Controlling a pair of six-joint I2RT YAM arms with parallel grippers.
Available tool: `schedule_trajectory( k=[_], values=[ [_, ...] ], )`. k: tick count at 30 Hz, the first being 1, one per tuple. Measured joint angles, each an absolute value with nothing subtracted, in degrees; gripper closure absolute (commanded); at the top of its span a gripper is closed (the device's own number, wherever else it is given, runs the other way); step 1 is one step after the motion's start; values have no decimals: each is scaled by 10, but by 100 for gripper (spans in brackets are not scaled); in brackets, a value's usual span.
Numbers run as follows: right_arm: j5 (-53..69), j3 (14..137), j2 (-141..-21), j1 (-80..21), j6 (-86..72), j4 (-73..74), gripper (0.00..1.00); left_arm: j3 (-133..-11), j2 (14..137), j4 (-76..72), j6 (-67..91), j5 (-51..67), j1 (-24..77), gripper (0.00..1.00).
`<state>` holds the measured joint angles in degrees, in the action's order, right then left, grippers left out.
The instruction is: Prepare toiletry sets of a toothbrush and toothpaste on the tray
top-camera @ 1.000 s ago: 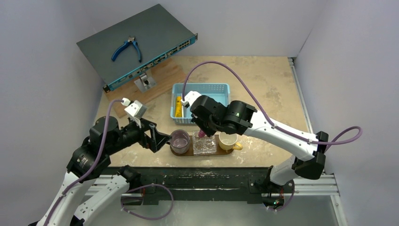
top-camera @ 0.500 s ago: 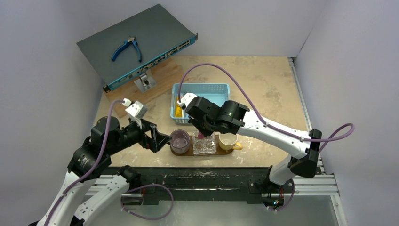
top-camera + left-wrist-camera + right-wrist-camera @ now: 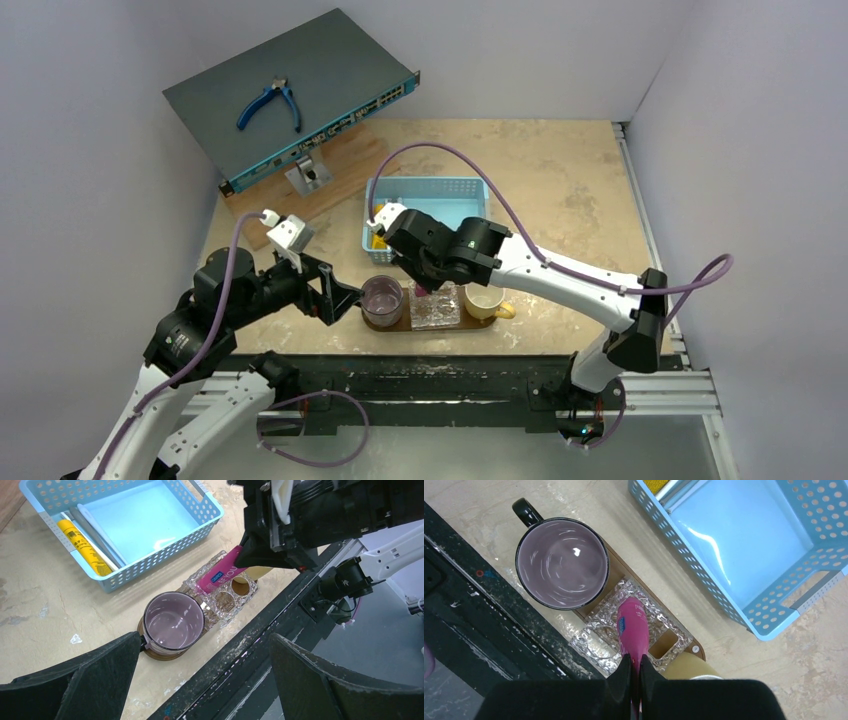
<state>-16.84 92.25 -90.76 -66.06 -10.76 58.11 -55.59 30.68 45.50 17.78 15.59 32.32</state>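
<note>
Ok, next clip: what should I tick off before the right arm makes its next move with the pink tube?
1. Grip on pink toothpaste: ok, right jaws shut on its tail end.
2. Tube tip above the clear holder on the tray: ok.
3. Tip lined up with a slot: cannot tell.
4. Path clear of left jaws: ok, open, left of the purple mug.
5. Any toothbrushes on tray: not ok, they lie in the blue basket.
6. Has yellow toothpaste reached tray: not ok, also in basket.

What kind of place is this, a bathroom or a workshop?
Probably a robot test bench in a lab, not a home: a left arm and a right arm are bolted to a metal rail at the table edge, plain walls box it in, and pliers lie on a network box.
</note>
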Motion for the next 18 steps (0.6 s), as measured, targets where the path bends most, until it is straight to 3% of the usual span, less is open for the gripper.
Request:
schedule_trajectory(
  k=[18],
  values=[
    [-162,881,-938,-657,-95,541,100,-556,308,455,178,156,323,0]
  ],
)
